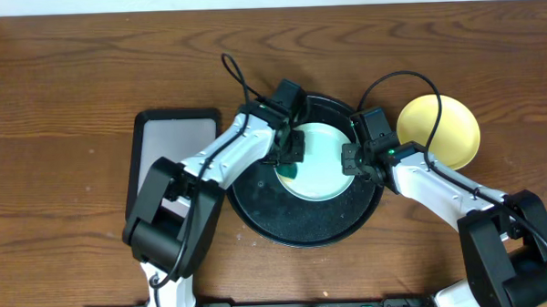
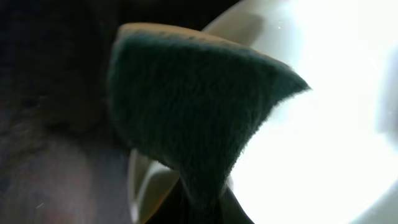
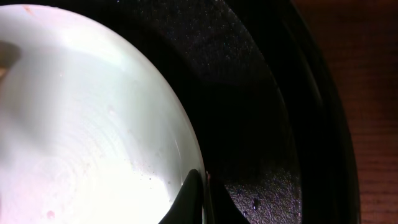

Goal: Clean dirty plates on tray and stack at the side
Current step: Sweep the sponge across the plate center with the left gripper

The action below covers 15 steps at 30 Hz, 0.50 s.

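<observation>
- Firmly, left tool is clamping a sponge on the mint plate.
- Right tool is pinching its right rim.
- Yellow plate is lying beside tray.

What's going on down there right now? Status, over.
Left gripper shut on sponge, against mint plate. Right gripper shut on plate rim. Plate on black tray; yellow plate aside. Nothing in the way.

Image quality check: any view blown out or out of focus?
Overhead: even light, sharp, no glare on the mint plate or black tray. Left wrist: dark green sponge too close and soft; plate behind it blown out white. Right wrist: broad glare across the plate, tray's speckle in focus.
</observation>
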Tool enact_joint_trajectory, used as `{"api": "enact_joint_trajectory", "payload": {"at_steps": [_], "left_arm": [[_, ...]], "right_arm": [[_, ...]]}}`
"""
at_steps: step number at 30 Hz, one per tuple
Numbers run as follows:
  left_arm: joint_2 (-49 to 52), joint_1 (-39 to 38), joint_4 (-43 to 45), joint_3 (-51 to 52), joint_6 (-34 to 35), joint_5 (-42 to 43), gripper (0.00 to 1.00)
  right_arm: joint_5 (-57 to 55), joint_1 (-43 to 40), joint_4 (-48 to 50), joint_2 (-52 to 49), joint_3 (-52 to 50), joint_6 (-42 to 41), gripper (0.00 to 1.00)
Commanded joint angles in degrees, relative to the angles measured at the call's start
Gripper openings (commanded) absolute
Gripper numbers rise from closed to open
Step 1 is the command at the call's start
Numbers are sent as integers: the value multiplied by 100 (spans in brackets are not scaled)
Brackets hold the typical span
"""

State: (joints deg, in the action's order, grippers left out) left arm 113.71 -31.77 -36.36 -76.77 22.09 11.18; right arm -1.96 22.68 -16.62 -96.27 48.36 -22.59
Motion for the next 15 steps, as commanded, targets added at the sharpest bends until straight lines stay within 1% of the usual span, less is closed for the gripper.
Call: {"api": "enact_joint_trajectory", "payload": {"at_steps": [1,6,10,12,15], "left_arm": [[459,-173,-13,55,48,479,8],[603,-219,144,55,39,1709,8],[490,-168,286,22,-225,2787,8],[339,-103,284,-35,-282,3049,8],[-44,22,286,-131,-282,3145,8]], "right_arm": [[162,42,9,-44,-42,-13,1],[162,42,9,-44,-42,-13,1],[162,42,9,-44,-42,-13,1],[164,42,9,-44,-42,-13,1],[164,42,9,-44,-42,-13,1]]}}
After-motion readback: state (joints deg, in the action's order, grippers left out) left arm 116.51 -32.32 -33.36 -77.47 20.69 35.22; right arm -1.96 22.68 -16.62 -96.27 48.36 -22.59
